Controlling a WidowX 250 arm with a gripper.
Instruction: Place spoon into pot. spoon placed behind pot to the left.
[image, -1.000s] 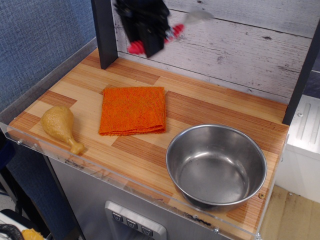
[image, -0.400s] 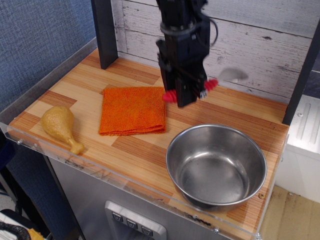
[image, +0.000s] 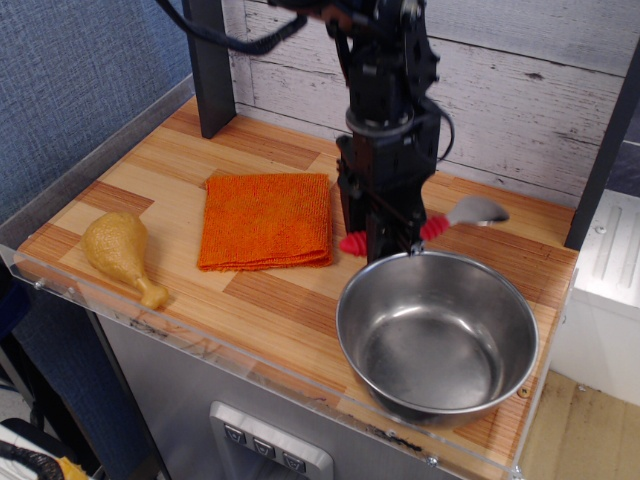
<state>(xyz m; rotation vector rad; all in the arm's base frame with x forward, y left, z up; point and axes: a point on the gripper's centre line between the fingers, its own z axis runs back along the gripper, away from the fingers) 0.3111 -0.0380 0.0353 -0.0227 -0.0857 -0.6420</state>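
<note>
We are hanging over the wooden counter (image: 290, 300), which is spreading out below and to every side of the pincer. The stainless steel pot (image: 437, 337) is sitting directly in front of the pincer, its far rim right against our fingers; it is looking empty. The folded orange cloth (image: 266, 220) is lying flat to the pincer's left, near but apart from the pot. The toy chicken drumstick (image: 120, 251) is lying well off to the left, by the counter's front edge.

The pincer (image: 388, 240) is clamping the spoon (image: 440, 223) crosswise by its ribbed red handle; one red end is poking out left, the rest with the silver bowl is sticking out right, behind the pot's back rim. The jaws are closed down to the handle's thickness.

Risks, as we are judging them:
- The spoon is being held behind the rim, not over the pot's middle. Releasing here could let the spoon drop behind the pot.
- Descending here could rub the fingers against the rim and shove the pot.
- The shiny, curved wall could let a dropped spoon bounce or skid.
</note>
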